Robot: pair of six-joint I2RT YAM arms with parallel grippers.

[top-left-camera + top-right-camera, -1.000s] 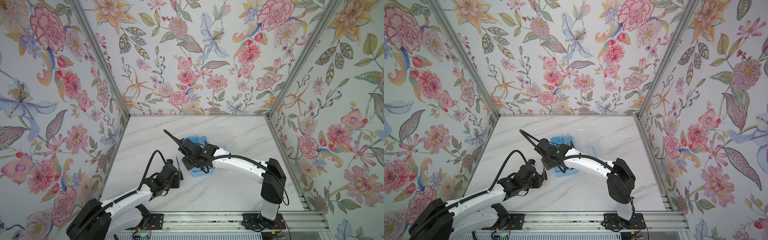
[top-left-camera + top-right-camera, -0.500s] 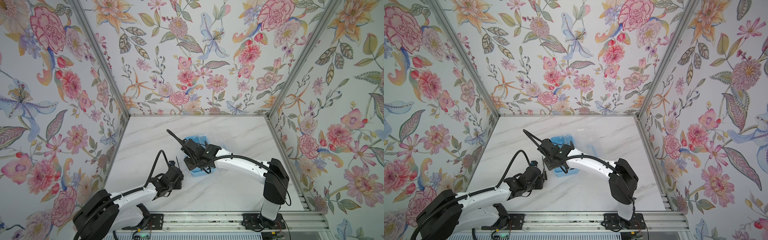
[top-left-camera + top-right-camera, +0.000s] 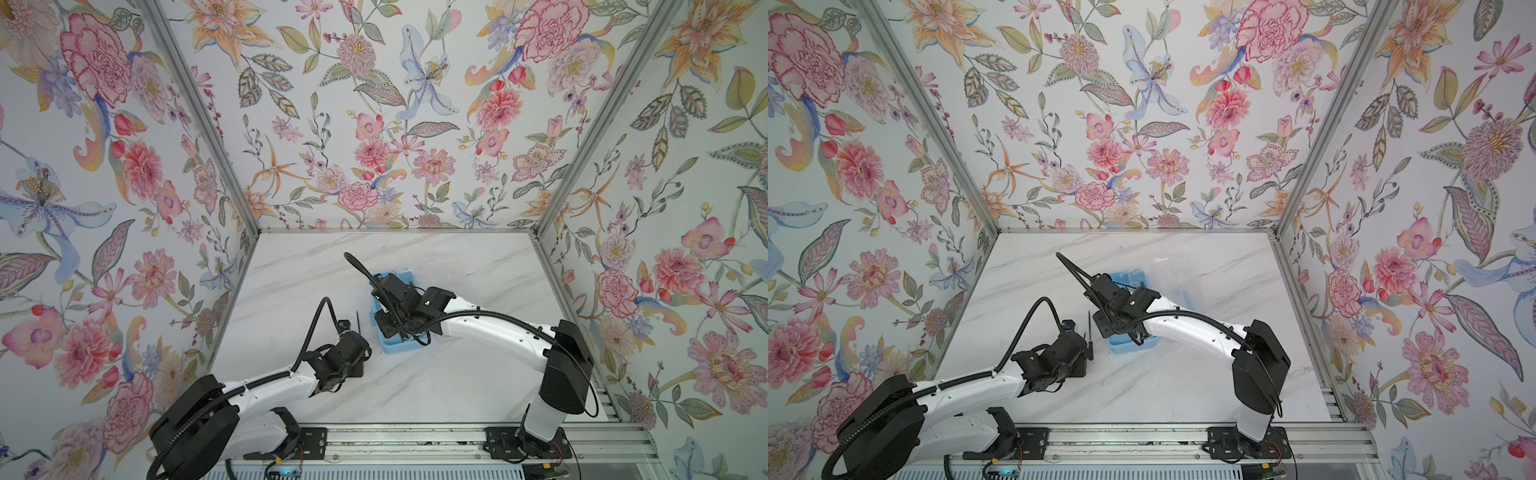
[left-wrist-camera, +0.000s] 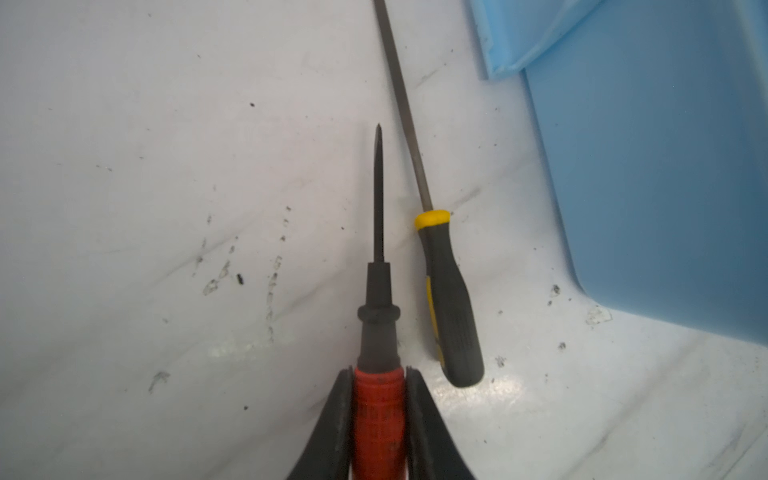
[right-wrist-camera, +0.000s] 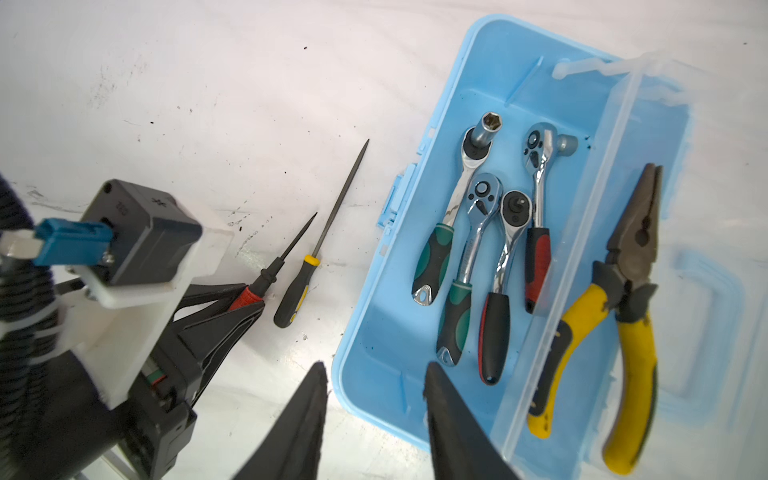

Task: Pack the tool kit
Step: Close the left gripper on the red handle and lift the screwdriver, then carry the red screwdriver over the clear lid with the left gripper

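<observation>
Closest to the front, the left gripper (image 4: pixel 378 384) is clamped tight on the orange-handled screwdriver (image 4: pixel 377 324). It has 1 finger on each side of the grip, and the black shaft points out ahead over the marble table (image 3: pixel 415 395). Can't tell if the tip touches the table.

Just beside it, a yellow-and-black tool (image 4: pixel 451 303) with a long thin shaft lies flat on the table, not touching the gripper.

Next up is the tool kit box (image 5: pixel 390 340), light blue, sitting around the middle of the table with its lid swung open. The right gripper (image 5: pixel 376 370) hangs over a corner of the box with its jaws partway apart and nothing in them. 1 finger is on the table side of the wall and 1 is over the inside.

4 chrome ratchets (image 5: pixel 469 249) lie side by side in the box. Past them the yellow-handled pliers (image 5: pixel 623 340) lie by the clear lid (image 5: pixel 598 174). Honestly can't tell if they're in the box or on the lid.
</observation>
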